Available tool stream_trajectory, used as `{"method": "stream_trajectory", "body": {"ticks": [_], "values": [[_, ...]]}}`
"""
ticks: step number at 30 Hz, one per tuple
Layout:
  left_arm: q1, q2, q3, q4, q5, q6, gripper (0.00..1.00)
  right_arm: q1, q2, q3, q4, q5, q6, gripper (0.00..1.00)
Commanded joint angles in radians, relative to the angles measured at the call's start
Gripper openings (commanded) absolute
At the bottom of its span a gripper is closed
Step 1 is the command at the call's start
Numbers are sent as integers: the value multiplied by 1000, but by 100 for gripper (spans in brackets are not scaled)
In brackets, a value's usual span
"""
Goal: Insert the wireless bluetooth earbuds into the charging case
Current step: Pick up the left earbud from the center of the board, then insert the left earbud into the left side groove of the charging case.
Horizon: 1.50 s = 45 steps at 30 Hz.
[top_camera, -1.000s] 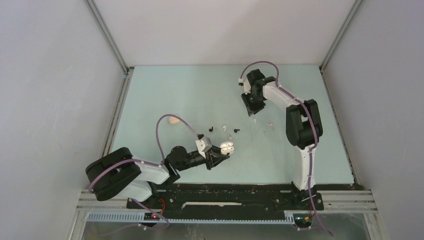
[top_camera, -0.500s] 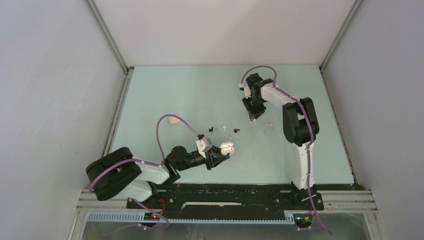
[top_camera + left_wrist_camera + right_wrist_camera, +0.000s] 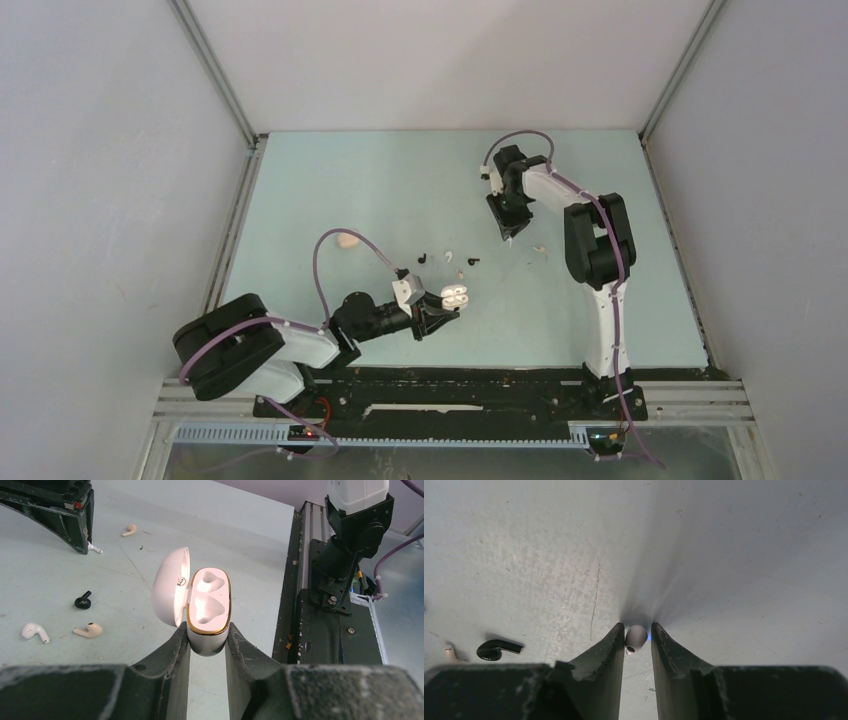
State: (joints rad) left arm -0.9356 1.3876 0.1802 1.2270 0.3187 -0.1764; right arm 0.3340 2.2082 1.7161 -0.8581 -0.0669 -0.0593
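Pale green table [image 3: 380, 190] enclosed by plain grey walls [image 3: 110, 200], aluminium rails [image 3: 215, 70] in the corners

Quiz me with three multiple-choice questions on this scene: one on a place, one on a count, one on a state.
1. Where is the case?
A) lying on the table
B) in the left gripper
C) hanging on the wall

2. How many earbuds sit in the case?
A) none
B) one
C) two

3. The case's lid is:
A) open
B) shut
C) taken off

Answers:
1 B: the left wrist view shows a finger pressed on each side of it, above the table.
2 A: both slots are bare, and the earbuds in view lie on the table.
3 A: the lid is swung back beside the slots, still joined to the case.
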Motion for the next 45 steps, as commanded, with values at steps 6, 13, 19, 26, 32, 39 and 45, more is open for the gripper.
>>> {"method": "stream_trajectory", "body": {"ticks": [6, 13, 19, 26, 32, 39, 45], "values": [[4, 9, 23, 57, 22, -7, 0, -1, 6, 37, -23, -11, 8, 15], [4, 25, 32, 56, 30, -17, 1, -5, -199, -97, 33, -45, -15, 10], [4, 48, 51, 57, 66, -35, 1, -15, -487, -264, 112, -237, -78, 9], [4, 67, 66, 74, 83, -73, 1, -15, -745, -368, 192, -439, -85, 7], [1, 23, 84, 75, 48, -89, 1, -10, -914, -368, 291, -512, -140, 4], [1, -13, 179, 62, 33, -137, 0, 51, -1054, -324, 373, -575, -164, 0], [-11, -82, 310, -37, 19, -170, 0, 110, -1090, -251, 338, -621, -80, 0]]}}
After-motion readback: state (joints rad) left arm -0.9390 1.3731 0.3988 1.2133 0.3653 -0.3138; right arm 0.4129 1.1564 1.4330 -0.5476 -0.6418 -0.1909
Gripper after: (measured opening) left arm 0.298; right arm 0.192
